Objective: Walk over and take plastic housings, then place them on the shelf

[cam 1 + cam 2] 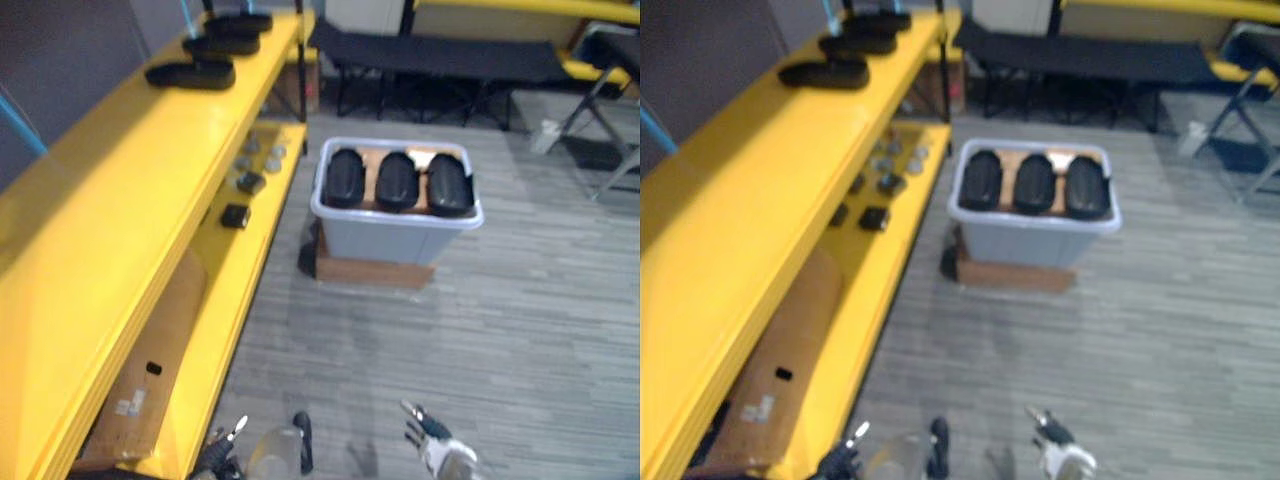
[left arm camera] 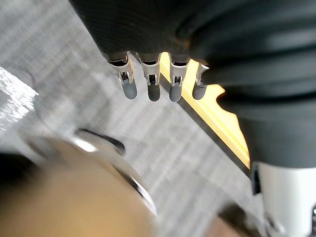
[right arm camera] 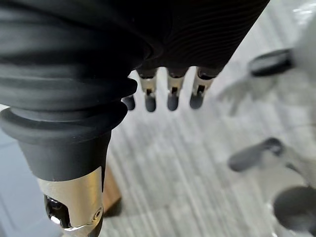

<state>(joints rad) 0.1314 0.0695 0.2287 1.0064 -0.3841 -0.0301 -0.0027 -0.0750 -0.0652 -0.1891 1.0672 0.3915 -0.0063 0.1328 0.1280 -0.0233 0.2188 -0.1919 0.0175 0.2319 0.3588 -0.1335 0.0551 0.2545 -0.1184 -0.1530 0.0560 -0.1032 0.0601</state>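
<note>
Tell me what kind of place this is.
Probably a workshop or storeroom: yellow shelving carries black plastic housings and small parts, and a grey bin holding three more housings stands beside it.

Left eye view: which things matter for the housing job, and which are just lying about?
Job:
- three black housings in the grey bin
- three more housings on top of the yellow shelf
- left hand and right hand, both open and empty

Lying about:
- small parts on the lower shelf
- cardboard box beneath
- black cot
- folding chair
</note>
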